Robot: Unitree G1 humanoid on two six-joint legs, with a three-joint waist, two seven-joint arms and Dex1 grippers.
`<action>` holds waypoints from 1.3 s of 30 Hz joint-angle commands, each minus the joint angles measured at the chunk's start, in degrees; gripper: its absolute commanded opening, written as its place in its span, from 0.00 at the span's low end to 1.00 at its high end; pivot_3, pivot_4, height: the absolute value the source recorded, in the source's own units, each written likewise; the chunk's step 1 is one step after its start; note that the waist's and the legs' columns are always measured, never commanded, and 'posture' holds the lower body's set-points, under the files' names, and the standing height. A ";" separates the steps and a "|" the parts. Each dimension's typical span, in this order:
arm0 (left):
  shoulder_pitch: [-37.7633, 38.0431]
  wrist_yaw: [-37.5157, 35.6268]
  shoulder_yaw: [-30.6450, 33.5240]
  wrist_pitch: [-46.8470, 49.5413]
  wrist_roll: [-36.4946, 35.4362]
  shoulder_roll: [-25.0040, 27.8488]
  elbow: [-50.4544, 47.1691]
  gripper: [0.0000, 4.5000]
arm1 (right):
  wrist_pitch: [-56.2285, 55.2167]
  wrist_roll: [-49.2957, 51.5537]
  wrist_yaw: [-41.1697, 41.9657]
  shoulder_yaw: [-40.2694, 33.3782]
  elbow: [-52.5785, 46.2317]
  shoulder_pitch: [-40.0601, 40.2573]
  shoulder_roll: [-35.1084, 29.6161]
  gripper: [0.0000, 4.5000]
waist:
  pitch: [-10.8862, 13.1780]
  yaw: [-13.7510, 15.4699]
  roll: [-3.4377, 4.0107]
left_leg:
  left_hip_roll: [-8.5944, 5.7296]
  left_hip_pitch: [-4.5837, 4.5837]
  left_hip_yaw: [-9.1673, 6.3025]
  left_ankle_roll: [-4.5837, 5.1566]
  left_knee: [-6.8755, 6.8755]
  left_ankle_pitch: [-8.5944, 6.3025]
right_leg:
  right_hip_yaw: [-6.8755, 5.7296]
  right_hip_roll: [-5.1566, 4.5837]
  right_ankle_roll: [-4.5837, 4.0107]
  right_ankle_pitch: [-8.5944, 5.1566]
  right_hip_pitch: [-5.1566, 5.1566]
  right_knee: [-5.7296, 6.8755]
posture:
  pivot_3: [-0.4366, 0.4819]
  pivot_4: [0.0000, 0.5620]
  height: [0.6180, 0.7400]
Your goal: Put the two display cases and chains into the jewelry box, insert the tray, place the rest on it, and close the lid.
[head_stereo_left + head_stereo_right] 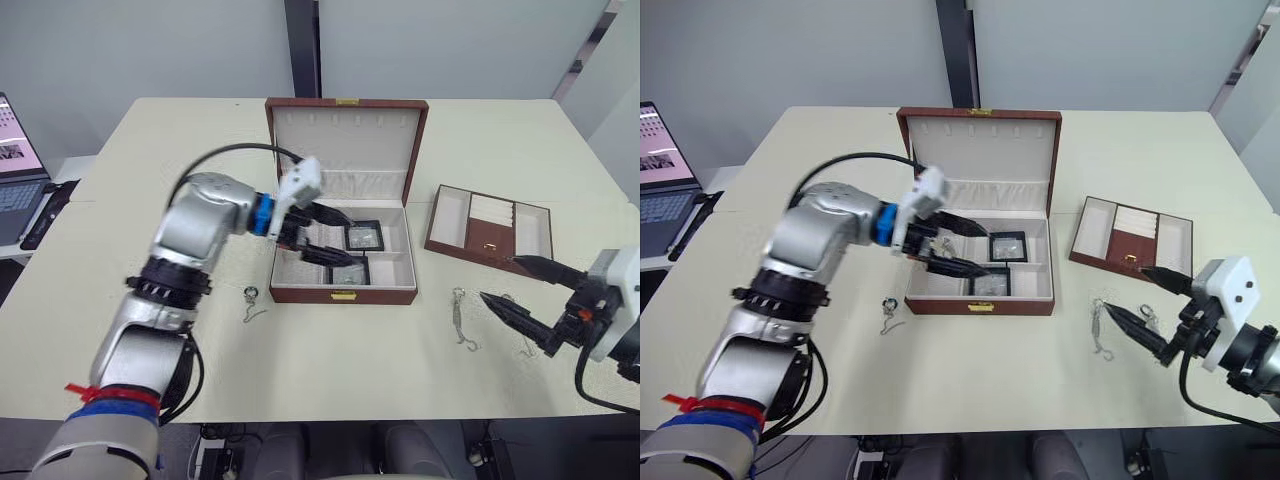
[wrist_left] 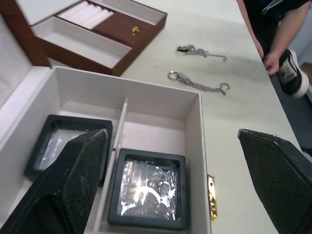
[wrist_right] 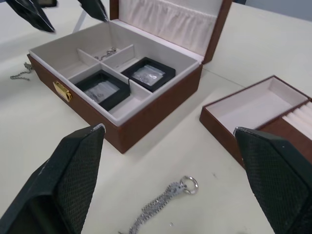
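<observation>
Right gripper (image 1: pixel 522 292) sits nearest me, jaws wide and empty, beside a chain (image 1: pixel 461 318); tray (image 1: pixel 489 232) just behind. Left gripper (image 1: pixel 325 236), also wide and empty, hovers over the box (image 1: pixel 343 293), where both cases (image 1: pixel 362 237) lie. I'd fetch the small chain (image 1: pixel 252 302) by the box front next, pinching low and mid-length. Pale table (image 1: pixel 330 350); laptop (image 1: pixel 14 170) at left, grey walls.

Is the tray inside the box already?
No, the tray sits on the table beside the open box.
</observation>
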 commanded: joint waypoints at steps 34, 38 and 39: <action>55.75 24.20 50.26 -11.26 -4.28 17.94 -9.22 1.00 | -17.46 -17.45 18.26 5.31 45.60 -15.96 -6.00 1.00 | -0.03 0.08 0.06 | -0.03 0.12 0.09 0.01 -0.10 -0.01 | -0.05 -0.51 0.00 0.00 0.05 -0.05 | 0.48 0.27 1.00; 55.80 24.78 49.52 -12.21 -4.78 17.48 -9.13 1.00 | -17.54 -17.51 18.28 5.06 45.50 -15.66 -5.97 1.00 | -0.03 0.08 0.06 | -0.03 0.12 0.09 0.01 -0.10 -0.01 | -0.05 -0.51 0.00 0.00 0.05 -0.04 | 0.48 0.27 1.00; 55.75 24.91 49.35 -12.18 -4.93 17.47 -9.22 1.00 | -17.46 -17.48 18.23 5.01 45.36 -15.60 -5.98 1.00 | -0.03 0.08 0.06 | -0.02 0.12 0.09 0.01 -0.10 -0.01 | -0.06 -0.51 0.00 0.00 0.05 -0.04 | 0.48 0.27 1.00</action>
